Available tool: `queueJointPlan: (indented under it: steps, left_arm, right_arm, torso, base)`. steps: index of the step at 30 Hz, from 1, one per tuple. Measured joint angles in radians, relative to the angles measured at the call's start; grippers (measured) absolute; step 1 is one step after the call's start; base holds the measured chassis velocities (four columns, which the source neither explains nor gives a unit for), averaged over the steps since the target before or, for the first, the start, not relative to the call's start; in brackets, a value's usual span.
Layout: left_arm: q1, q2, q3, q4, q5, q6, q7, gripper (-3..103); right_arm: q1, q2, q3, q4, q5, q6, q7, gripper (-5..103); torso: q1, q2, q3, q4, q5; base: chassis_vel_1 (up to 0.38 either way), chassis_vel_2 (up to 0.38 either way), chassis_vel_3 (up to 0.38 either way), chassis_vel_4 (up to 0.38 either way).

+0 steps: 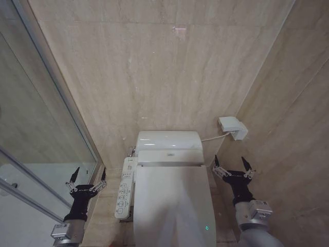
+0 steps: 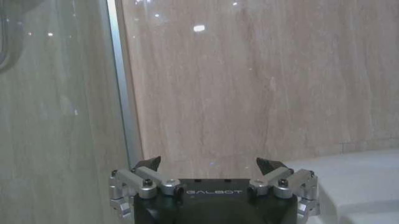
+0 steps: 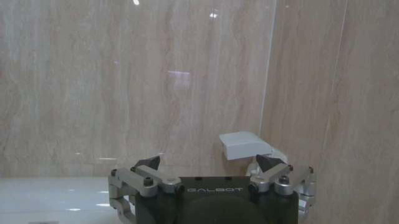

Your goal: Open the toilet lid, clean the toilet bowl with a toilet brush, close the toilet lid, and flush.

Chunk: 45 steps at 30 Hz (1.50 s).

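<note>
Both of my hands, left gripper [image 1: 88, 177] and right gripper [image 1: 234, 166], hang wide open and empty beside the closed glossy white plastic toilet lid [image 1: 172, 206]. It looks slippery, light; I would lift under its front edge.

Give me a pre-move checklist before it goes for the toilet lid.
1. Toilet lid shut, nothing lying on it: ok.
2. Left end effector open, holding nothing, beside the button panel near the glass shower door: ok.
3. Right end effector open, holding nothing, on the other side of the toilet: ok.
4. Both end effectors apart from the lid, one on each side: ok.
5. Wall socket box and its cable sit beyond the right end effector, apart from it: ok, but close.
6. Toilet brush located: cannot tell.
</note>
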Motion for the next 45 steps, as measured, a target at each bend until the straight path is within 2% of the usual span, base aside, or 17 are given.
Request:
queueJointPlan:
  steps: [25,31,35,40,45]
  left_arm:
    - [-0.046,-0.005,0.018,0.059,-0.005,-0.01,0.023,100]
    - [-0.093,0.012,0.031,0.09,-0.01,-0.012,0.022,100]
    - [-0.182,0.047,0.047,0.152,-0.042,-0.008,0.023,100]
    - [-0.236,0.067,0.052,0.232,-0.087,-0.013,0.031,100]
    - [-0.338,0.087,0.105,0.37,-0.146,-0.015,0.051,100]
  right_arm:
    - [0.0,0.0,0.0,0.0,0.0,0.0,0.0,100]
    - [0.0,0.0,0.0,0.0,0.0,0.0,0.0,100]
    - [0.0,0.0,0.0,0.0,0.0,0.0,0.0,100]
    - [0.0,0.0,0.0,0.0,0.0,0.0,0.0,100]
    - [0.0,0.0,0.0,0.0,0.0,0.0,0.0,100]
  torso:
    - [0.0,0.0,0.0,0.0003,-0.0001]
    - [0.0,0.0,0.0,0.0001,-0.0001]
    - [0.0,0.0,0.0,0.0,-0.0001]
    - [0.0,0.0,0.0,0.0003,0.0]
    - [0.0,0.0,0.0,0.0001,-0.0001]
  base:
    - [-0.015,0.018,0.017,-0.02]
    - [0.0,0.0,0.0,0.0]
    - [0.0,0.0,0.0,0.0]
    - [0.0,0.0,0.0,0.0]
    - [0.0,0.0,0.0,0.0]
